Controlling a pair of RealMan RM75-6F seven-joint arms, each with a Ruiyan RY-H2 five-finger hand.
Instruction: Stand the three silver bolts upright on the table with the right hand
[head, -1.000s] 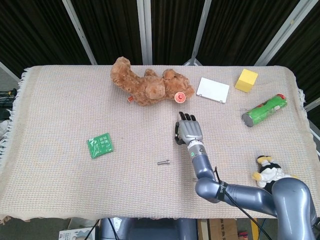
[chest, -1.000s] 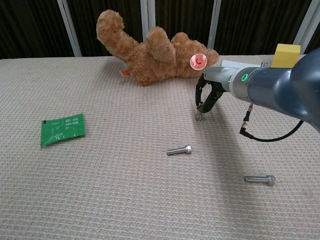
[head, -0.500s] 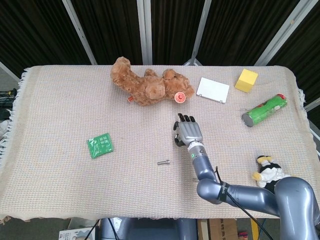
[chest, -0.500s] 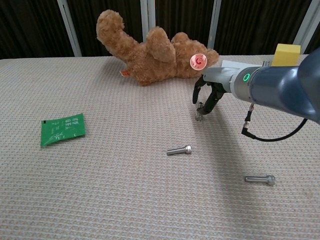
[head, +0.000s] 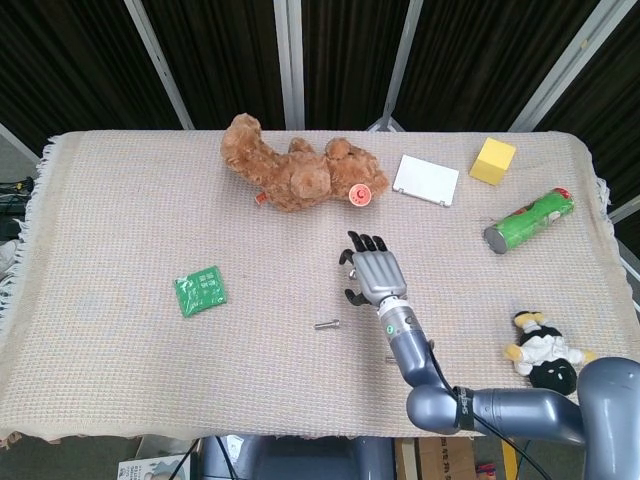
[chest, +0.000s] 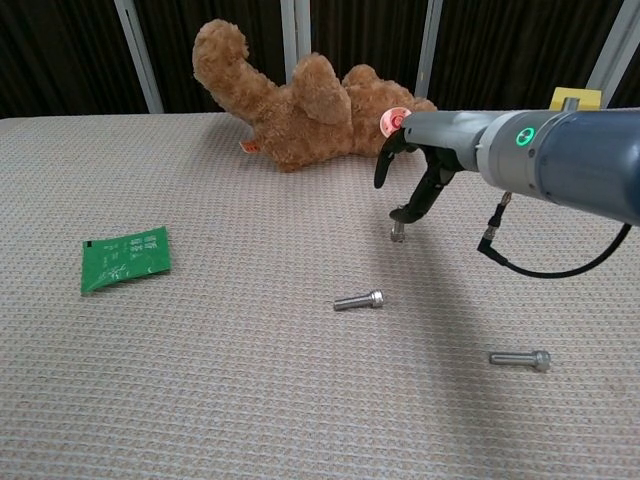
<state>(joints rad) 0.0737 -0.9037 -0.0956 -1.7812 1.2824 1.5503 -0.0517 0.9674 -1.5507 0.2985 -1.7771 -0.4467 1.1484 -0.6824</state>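
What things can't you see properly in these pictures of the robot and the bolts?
- Left hand: in neither view.
- Upright bolt: head view shows it beside the right hand; chest view cannot settle whether the fingertips touch it.
- Bolt nearest the robot: head view shows barely a speck beside the forearm.
- Yellow block: chest view, mostly behind the arm.
- Green packet: print too small, both views.

3 silver bolts, all w/ socket-type heads. Upright bolt (chest: 398, 232) is standing on the bench, head down, threads up, mid-right. Middle bolt (chest: 359, 300) is lying flat, head pointing right, nearer the cam. Right bolt (chest: 521, 359) is also lying flat, head right, closest to front edge.
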